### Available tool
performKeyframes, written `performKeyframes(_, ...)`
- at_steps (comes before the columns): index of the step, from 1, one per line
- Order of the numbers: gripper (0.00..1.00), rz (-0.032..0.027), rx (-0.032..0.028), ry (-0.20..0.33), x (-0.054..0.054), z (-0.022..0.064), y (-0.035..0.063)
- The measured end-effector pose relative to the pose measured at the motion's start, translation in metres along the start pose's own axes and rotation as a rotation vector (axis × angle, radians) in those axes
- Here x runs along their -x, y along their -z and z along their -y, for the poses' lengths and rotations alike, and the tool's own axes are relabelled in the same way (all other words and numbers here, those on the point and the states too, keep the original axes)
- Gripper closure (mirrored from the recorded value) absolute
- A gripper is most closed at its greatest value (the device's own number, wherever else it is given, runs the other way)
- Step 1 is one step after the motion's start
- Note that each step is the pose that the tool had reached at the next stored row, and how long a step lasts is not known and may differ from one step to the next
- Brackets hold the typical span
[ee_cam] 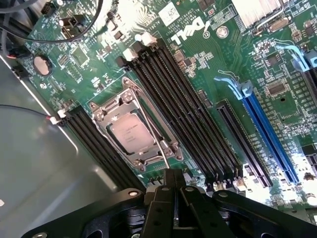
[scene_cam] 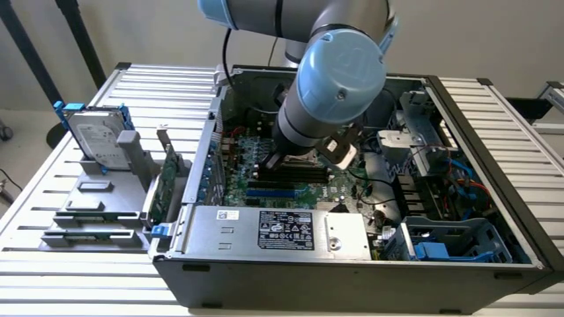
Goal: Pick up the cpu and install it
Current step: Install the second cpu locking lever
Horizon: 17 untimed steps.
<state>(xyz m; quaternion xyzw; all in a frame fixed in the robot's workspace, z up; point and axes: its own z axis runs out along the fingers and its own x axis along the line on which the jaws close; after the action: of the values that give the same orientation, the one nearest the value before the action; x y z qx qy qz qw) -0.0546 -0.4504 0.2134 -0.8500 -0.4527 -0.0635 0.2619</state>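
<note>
Silver and dull on top, the cpu (ee_cam: pixel 132 133) lies flat in its socket frame (ee_cam: pixel 136 130) on the green motherboard (ee_cam: pixel 208 74), left of centre in the wrist view, nothing touching it. Black memory slots (ee_cam: pixel 183 109) run along both sides of the socket, and blue expansion slots (ee_cam: pixel 270 131) sit further out toward the right of that frame. My end effector (ee_cam: pixel 173 191) hangs just above the board beside the socket's near corner, fingers clenched together and holding nothing. In the exterior view my arm (scene_cam: pixel 331 86) reaches down into the open computer case (scene_cam: pixel 352 277) at the frame's centre. On the tabletop (scene_cam: pixel 53 191), at the left of the frame, a hard drive (scene_cam: pixel 92 139) stands in a grey rack (scene_cam: pixel 102 205).
</note>
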Motion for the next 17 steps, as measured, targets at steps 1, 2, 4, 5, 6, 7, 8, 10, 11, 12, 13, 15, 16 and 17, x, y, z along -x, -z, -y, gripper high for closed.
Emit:
performKeyframes(1,0.89,0.0007,0.0005,0.000,0.001,0.0001,-0.0015)
performKeyframes(2,0.89,0.0014,0.0009,0.000,0.001,0.0001,-0.0030)
performKeyframes(4,0.89,0.0033,0.0027,0.000,0.002,0.0005,-0.0065)
performKeyframes(5,0.89,0.0045,0.0040,0.000,0.002,0.0010,-0.0084)
performKeyframes(6,0.89,0.0059,0.0056,0.000,0.003,0.0016,-0.0103)
performKeyframes(7,0.89,0.0070,0.0069,0.000,0.003,0.0020,-0.0122)
performKeyframes(8,0.89,0.0080,0.0083,0.000,0.004,0.0021,-0.0140)
performKeyframes(10,0.89,0.0094,0.0115,0.000,0.004,0.0018,-0.0169)
performKeyframes(11,0.89,0.0104,0.0133,0.001,0.004,0.0018,-0.0182)
performKeyframes(12,0.89,0.0112,0.0150,0.001,0.004,0.0017,-0.0193)
performKeyframes(13,0.89,0.0118,0.0168,0.001,0.004,0.0018,-0.0205)
performKeyframes(15,0.89,0.0122,0.0202,0.003,0.004,0.0021,-0.0224)
performKeyframes(16,0.89,0.0125,0.0220,0.004,0.004,0.0025,-0.0232)
performKeyframes(17,0.89,0.0127,0.0233,0.005,0.004,0.0030,-0.0241)
